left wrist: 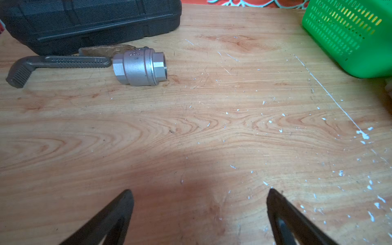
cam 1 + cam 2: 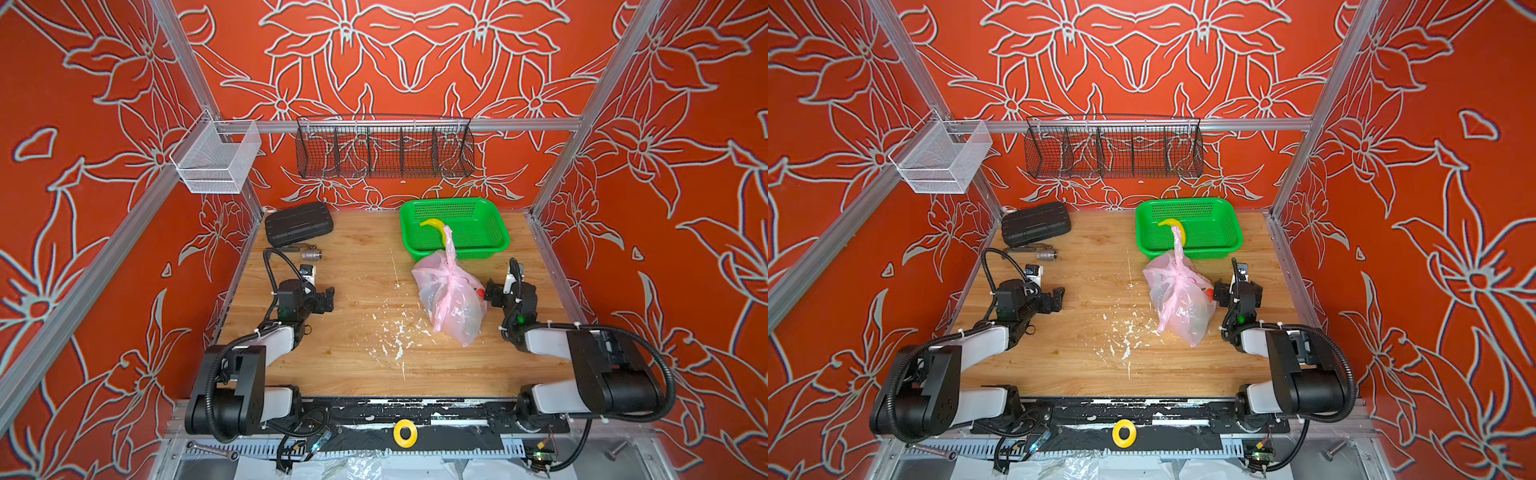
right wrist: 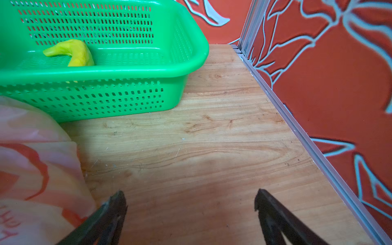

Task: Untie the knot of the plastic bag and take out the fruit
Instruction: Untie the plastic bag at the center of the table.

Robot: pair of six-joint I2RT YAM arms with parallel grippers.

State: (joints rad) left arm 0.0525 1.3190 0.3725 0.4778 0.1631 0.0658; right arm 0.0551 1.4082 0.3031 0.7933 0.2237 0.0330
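Bag: the bag (image 2: pixel 451 299) lies on the surface (image 2: pixel 353 332), right of centre, just in front of the basket (image 2: pixel 494 232).
Knot: the knot (image 2: pixel 450 271) sits on top of the bag, tied. Its tail (image 2: pixel 449 245) points toward the basket, and you cannot tell whether it rests on the rim or stands free.
Fruit: the fruit (image 2: pixel 1198 318) is inside the bag, showing only as dim colour through the film. The banana (image 2: pixel 432 223) in the basket is not yours to move.
Left hand: the left hand (image 1: pixel 199 191) is spread wide and empty, low over bare surface and well apart from the bag.
Right hand: the right hand (image 3: pixel 191 192) is spread wide and empty, with one finger (image 3: pixel 114 203) right against the bag's side.
Risk, shove: any sideways drift of the right hand will likely push the bag and move the knot off your line.
Risk, tail: pulling the tail alone will probably tighten the knot.
Risk, film: pinching loose film instead of the lump could tear it, or lift the whole bag so the fruit swings.
Risk, anchor: if only one hand pulls, the bag will likely slide rather than open.
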